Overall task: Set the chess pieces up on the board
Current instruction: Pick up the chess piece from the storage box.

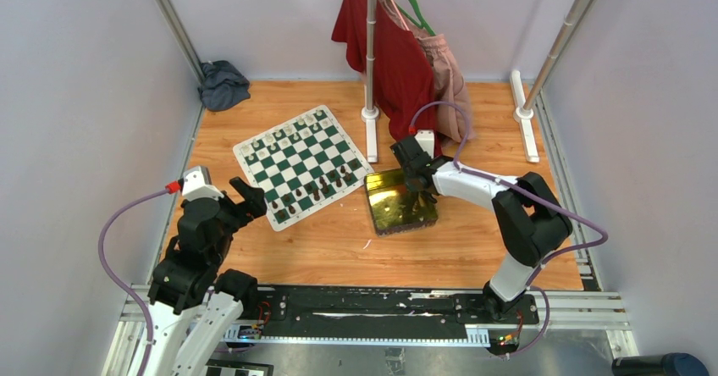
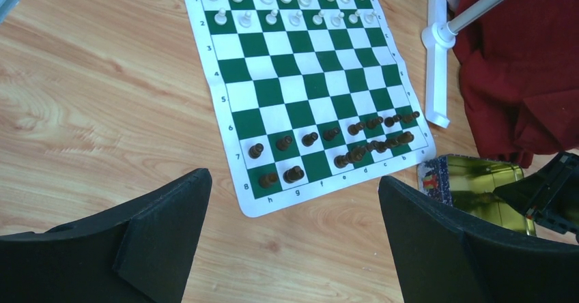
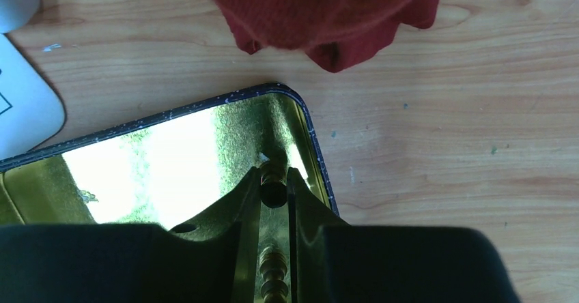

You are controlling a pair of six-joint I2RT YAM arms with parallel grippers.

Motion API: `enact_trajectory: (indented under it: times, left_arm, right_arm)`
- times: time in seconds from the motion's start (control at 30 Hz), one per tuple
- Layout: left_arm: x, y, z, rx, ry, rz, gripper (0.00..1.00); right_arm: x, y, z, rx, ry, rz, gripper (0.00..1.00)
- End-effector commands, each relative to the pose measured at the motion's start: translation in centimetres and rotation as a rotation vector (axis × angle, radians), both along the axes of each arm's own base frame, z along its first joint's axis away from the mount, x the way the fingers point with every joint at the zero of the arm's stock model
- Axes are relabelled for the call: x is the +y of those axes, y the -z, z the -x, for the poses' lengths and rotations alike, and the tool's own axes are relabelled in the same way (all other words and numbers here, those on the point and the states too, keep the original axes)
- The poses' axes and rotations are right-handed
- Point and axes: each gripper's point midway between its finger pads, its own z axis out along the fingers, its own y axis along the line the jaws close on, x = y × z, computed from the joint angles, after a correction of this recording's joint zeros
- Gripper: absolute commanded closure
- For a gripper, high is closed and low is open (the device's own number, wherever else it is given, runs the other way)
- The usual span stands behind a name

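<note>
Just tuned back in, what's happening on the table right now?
The right gripper is down inside the gold tin, closed on one dark piece. The left gripper hangs open by the dark side of the board, holding nothing. The white pieces line the two far rows. The dark pieces stand along the two near rows, with a gap in the back row.

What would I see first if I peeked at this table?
The green-and-white board in the middle, with cream pieces along its far edge and dark pieces along its near edge. Next to it, the right gripper pinches a dark piece over a shiny gold tin. A red shirt hangs behind.
</note>
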Motion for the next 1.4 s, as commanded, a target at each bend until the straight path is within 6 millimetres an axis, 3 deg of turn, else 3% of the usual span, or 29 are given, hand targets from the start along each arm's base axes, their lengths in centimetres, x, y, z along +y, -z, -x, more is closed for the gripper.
enact_trajectory:
  times: [0.0, 0.2, 0.7, 1.03, 1.37]
  left_arm:
    - [0.0, 0.1, -0.1, -0.013, 0.004, -0.007, 0.0]
    - [-0.1, 0.1, -0.1, -0.013, 0.007, -0.008, 0.0]
    - [-0.2, 0.1, -0.1, -0.01, 0.013, -0.008, 0.0]
    - [-0.2, 0.0, -0.1, -0.016, 0.019, -0.006, 0.0]
    - [-0.3, 0.0, -0.1, -0.011, 0.022, -0.008, 0.0]
  right_arm:
    - [0.4, -0.8, -0.2, -0.02, -0.025, -0.045, 1.0]
    - [0.0, -0.6, 0.0, -0.017, -0.017, -0.031, 1.0]
    - [-5.2, -0.8, 1.2, -0.012, 0.1, 0.054, 1.0]
    - [-4.8, -1.0, 1.6, -0.019, 0.09, -0.001, 1.0]
    - [-5.6, 1.1, 2.3, 0.041, 0.166, -0.108, 1.0]
